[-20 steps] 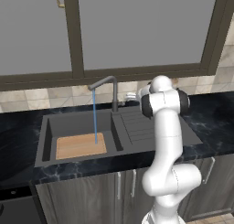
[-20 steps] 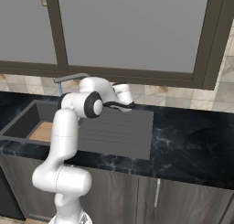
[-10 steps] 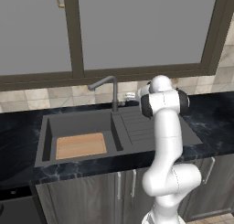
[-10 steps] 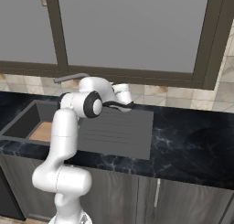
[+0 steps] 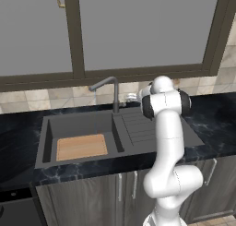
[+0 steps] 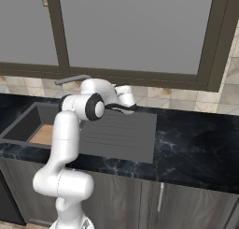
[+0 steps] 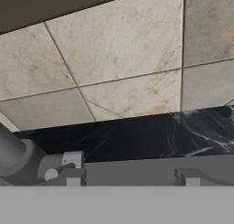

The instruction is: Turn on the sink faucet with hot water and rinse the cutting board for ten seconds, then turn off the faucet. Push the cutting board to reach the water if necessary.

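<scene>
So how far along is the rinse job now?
No stream falls from the sink faucet now, though water ran a second ago, so the rinse and shut-off look done. The cutting board lies flat in the sink basin, under the spout. In hand: the pincer sits by the faucet base at the backsplash; its jaws look slightly apart, though I can't confirm that. Left: probably just backing the arm away.

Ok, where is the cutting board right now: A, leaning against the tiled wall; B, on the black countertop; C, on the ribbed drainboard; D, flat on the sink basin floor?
D: the tan cutting board lies flat on the floor of the dark sink basin, left of the drainboard.
</scene>
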